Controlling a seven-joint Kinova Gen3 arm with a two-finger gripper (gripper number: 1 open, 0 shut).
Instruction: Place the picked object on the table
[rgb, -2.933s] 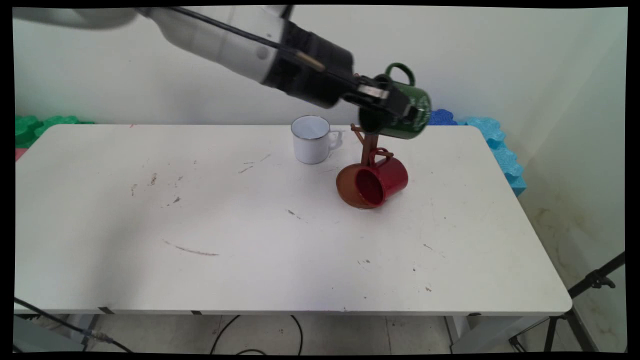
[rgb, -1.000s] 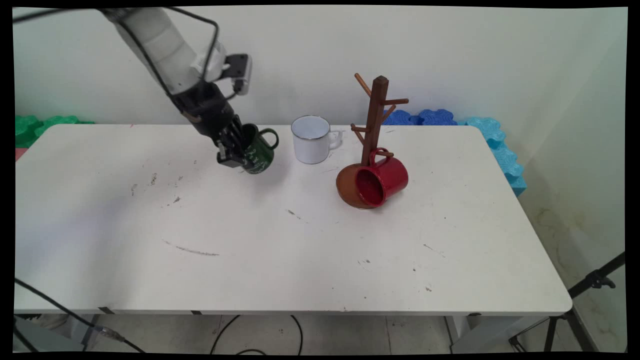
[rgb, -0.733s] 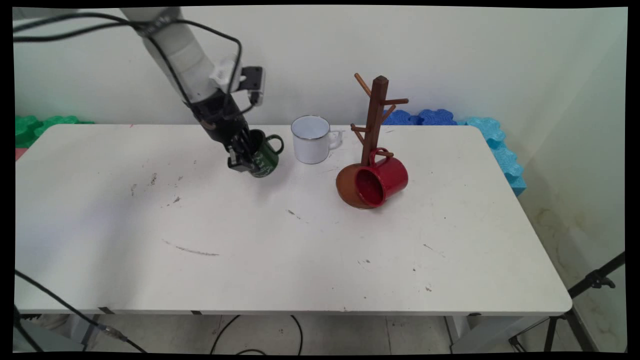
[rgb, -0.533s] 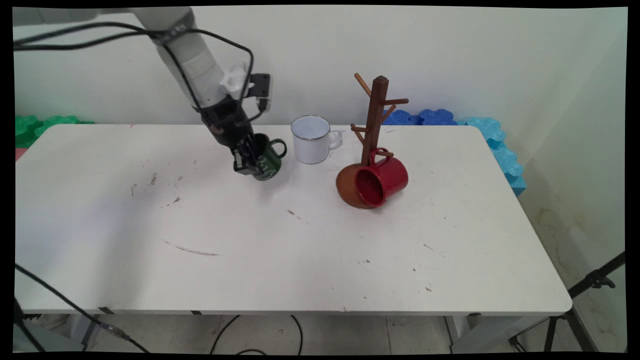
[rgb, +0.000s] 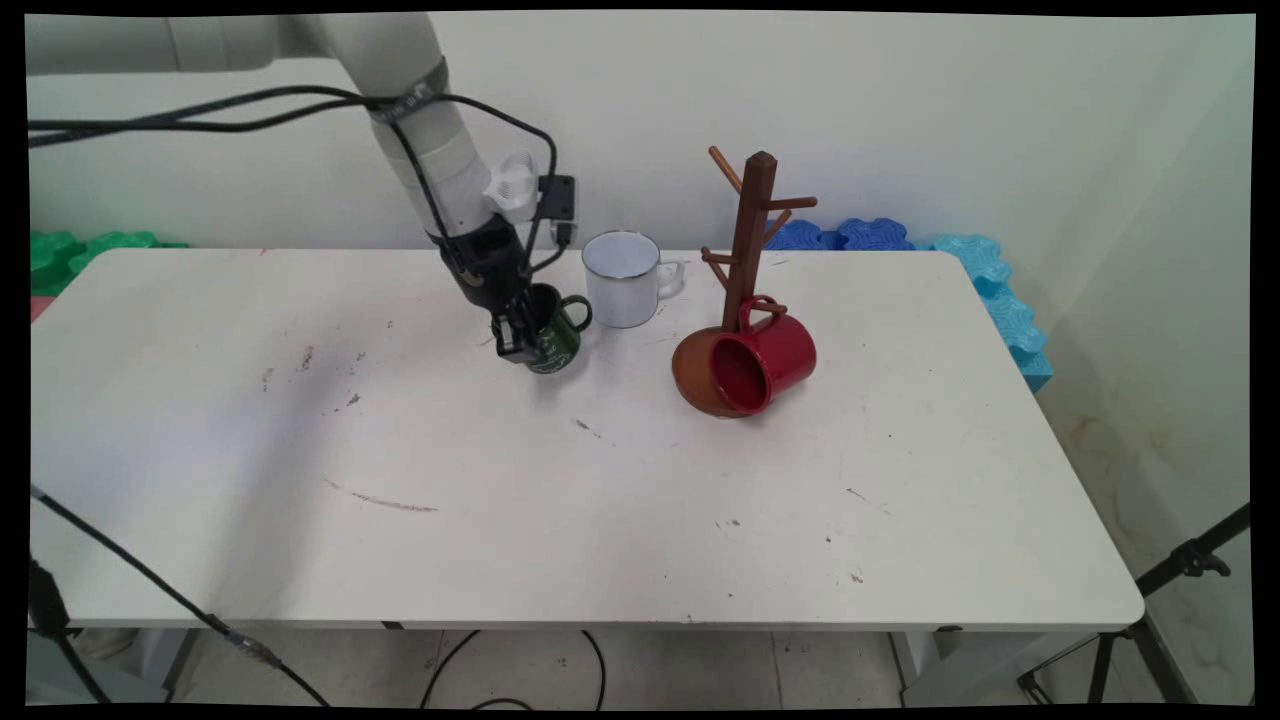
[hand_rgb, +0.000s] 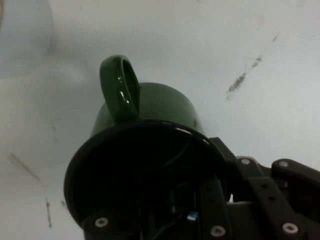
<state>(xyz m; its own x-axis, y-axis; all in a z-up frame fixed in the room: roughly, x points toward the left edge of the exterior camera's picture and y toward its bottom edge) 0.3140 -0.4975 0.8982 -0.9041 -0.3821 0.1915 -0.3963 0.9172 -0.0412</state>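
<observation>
Near foreground of the white table (rgb: 600, 540): bare but for scuff marks. Centre-left of the main view: gripper (rgb: 518, 338) clamped on the rim of the green mug (rgb: 556, 340), one finger inside the mouth, one outside, as the hand view (hand_rgb: 150, 125) confirms. Mug tilted, handle toward picture right, base low over or just touching the tabletop; cannot tell which. Not released, so not yet set down. Right of centre: red mug (rgb: 765, 362) hanging by its handle on a low peg of the brown mug tree (rgb: 752, 235). Farther back, just right of the green mug: white enamel mug (rgb: 622, 280), upright.
</observation>
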